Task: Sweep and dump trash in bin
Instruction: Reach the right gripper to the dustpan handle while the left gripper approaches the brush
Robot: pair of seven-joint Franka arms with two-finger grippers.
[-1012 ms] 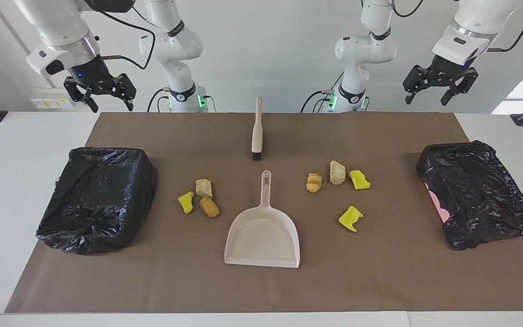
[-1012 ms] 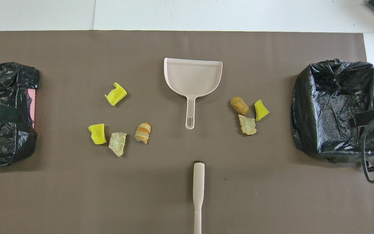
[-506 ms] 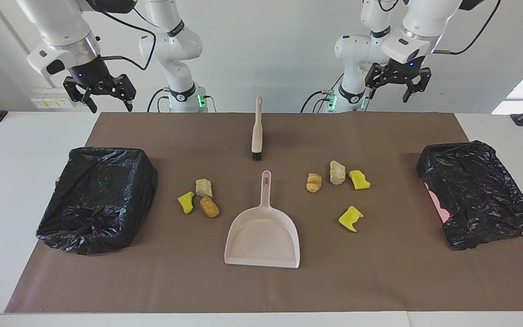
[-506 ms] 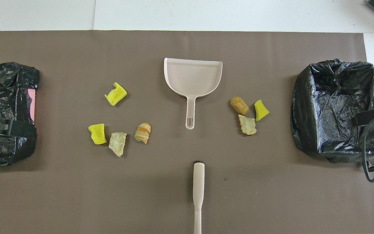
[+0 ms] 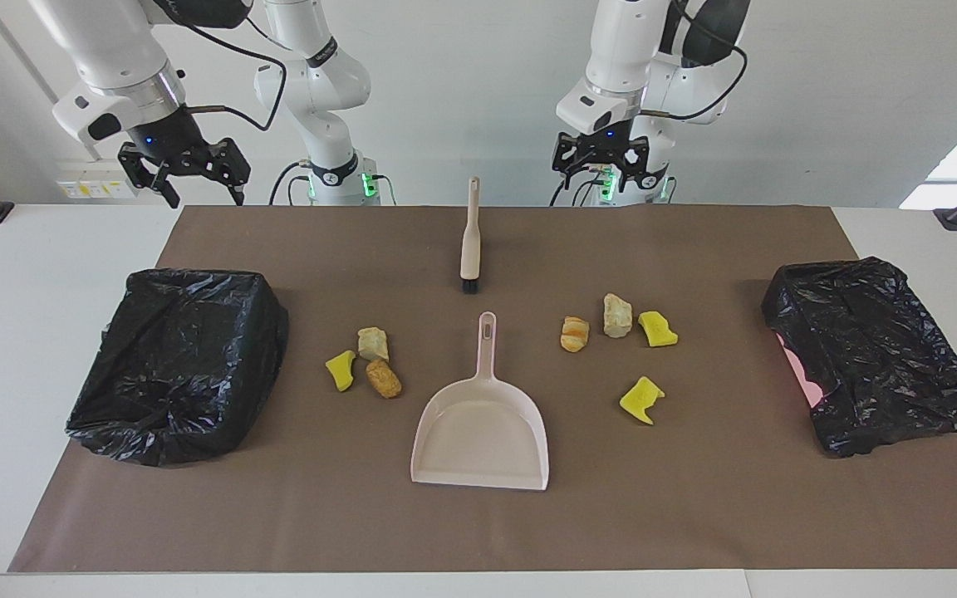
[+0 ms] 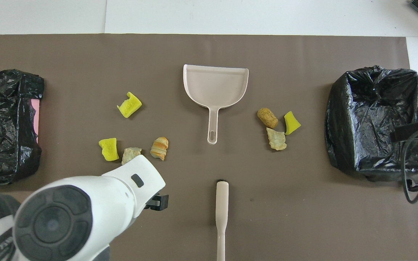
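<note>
Trash lies on the brown mat in two groups beside the pink dustpan. Toward the right arm's end are a yellow bit, a beige lump and a brown piece. Toward the left arm's end are a bread piece, a beige lump and two yellow bits. The brush lies nearer the robots than the dustpan. My left gripper hangs open and empty over the mat's edge beside the brush handle. My right gripper waits open, high up.
Two bins lined with black bags stand at the mat's ends, one at the right arm's end, one at the left arm's end. In the overhead view the left arm's white wrist hides part of a beige lump.
The left arm has swung in from the left arm's end of the table toward the middle, near the brush. The right gripper has barely moved. Nothing on the mat has shifted.
</note>
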